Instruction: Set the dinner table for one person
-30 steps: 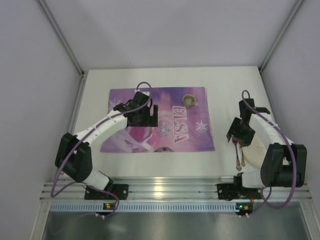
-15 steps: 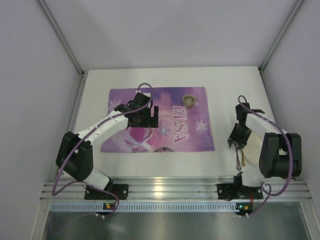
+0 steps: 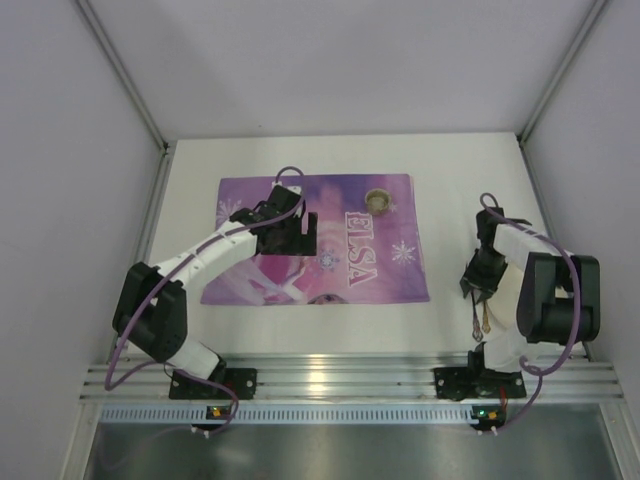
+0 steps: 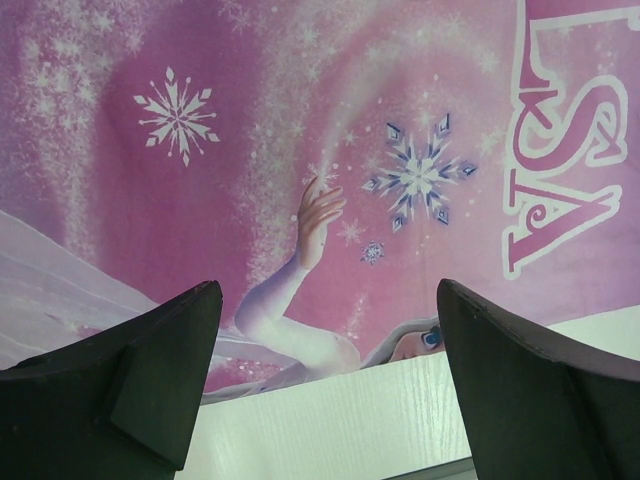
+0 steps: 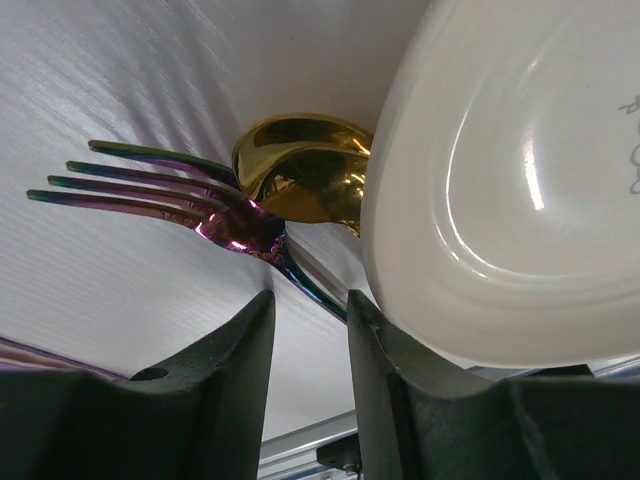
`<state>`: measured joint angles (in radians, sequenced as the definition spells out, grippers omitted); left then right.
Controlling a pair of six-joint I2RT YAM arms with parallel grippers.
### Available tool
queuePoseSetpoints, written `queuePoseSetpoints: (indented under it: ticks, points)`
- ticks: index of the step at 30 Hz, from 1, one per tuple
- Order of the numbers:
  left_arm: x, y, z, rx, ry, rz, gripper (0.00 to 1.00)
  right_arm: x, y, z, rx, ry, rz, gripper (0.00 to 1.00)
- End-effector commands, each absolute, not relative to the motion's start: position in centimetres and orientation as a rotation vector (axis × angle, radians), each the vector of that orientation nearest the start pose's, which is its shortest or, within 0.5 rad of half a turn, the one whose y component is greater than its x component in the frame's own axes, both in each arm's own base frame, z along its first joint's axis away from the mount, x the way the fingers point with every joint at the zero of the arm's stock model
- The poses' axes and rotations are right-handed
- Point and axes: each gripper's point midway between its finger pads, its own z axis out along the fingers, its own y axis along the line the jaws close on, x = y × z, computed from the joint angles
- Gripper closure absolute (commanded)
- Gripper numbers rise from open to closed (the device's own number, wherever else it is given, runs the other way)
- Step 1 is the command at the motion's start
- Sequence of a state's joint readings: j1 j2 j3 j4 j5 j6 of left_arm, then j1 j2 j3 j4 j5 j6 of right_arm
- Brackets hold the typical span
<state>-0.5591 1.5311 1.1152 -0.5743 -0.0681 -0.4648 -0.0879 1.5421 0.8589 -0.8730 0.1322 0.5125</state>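
The off-white dinner table (image 3: 460,170) carries a purple ELSA placemat (image 3: 330,250). At the right, a rainbow fork (image 5: 150,190), a gold spoon (image 5: 300,170) and a white plate (image 5: 520,190) lie together on the table. My right gripper (image 5: 310,300) is low over them. Its jaws stand a narrow gap apart at the fork's handle, and the right finger is against the plate's rim. In the top view it (image 3: 478,285) sits above the fork (image 3: 470,315). My left gripper (image 4: 330,290) is open and empty over the placemat's (image 4: 300,120) middle.
A small round gold-rimmed cup (image 3: 380,199) stands on the placemat's far right part. The ribbed aluminium rail (image 3: 330,375) runs along the near edge. Grey walls enclose the table on three sides. The right arm (image 3: 550,300) hides most of the plate.
My right gripper has drawn back toward its base and come down at the fork and plate; the arm has folded over the plate. The left arm has hardly moved.
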Motion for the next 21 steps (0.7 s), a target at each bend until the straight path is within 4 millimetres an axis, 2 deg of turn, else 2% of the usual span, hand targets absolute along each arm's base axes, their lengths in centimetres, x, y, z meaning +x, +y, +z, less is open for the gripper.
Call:
queuePoseSetpoints:
  ticks: [1, 4, 7, 10, 11, 12, 14, 17, 20, 21]
  points:
    - [31.7, -20.6, 11.0, 0.099, 2.541, -0.315, 0.06, 21.9, -3.1, 1.7, 0.896, 2.94, -0.232, 0.65]
    - [32.0, -20.6, 10.9, 0.096, 2.543, -0.311, 0.06, 21.8, -3.2, 0.8, 0.891, 2.958, -0.249, 0.67]
    - [32.1, -20.7, 10.9, 0.095, 2.544, -0.305, 0.06, 22.0, -3.2, 0.5, 0.893, 2.968, -0.253, 0.73]
    - [32.2, -20.7, 10.9, 0.087, 2.544, -0.307, 0.06, 22.3, -3.3, 0.5, 0.873, 2.975, -0.25, 0.84]
    - [32.2, -20.7, 10.9, 0.086, 2.545, -0.306, 0.07, 22.4, -3.3, 0.4, 0.867, 2.979, -0.246, 0.94]
    - [32.1, -20.8, 10.8, 0.085, 2.547, -0.307, 0.06, 22.6, -3.2, 0.4, 0.858, 2.982, -0.239, 0.99]
    - [32.2, -20.8, 10.9, 0.083, 2.544, -0.309, 0.06, 22.8, -3.2, 0.4, 0.839, 2.987, -0.236, 1.0]
    - [32.5, -20.9, 11.4, 0.085, 2.537, -0.308, 0.06, 23.6, -3.4, 1.3, 0.803, 2.966, -0.25, 1.0]
    - [32.9, -20.9, 12.1, 0.089, 2.526, -0.303, 0.07, 25.1, -3.3, 3.7, 0.751, 2.916, -0.257, 1.0]
    - [33.1, -21.1, 12.4, 0.093, 2.518, -0.31, 0.06, 26.1, -3.2, 5.3, 0.74, 2.886, -0.242, 1.0]
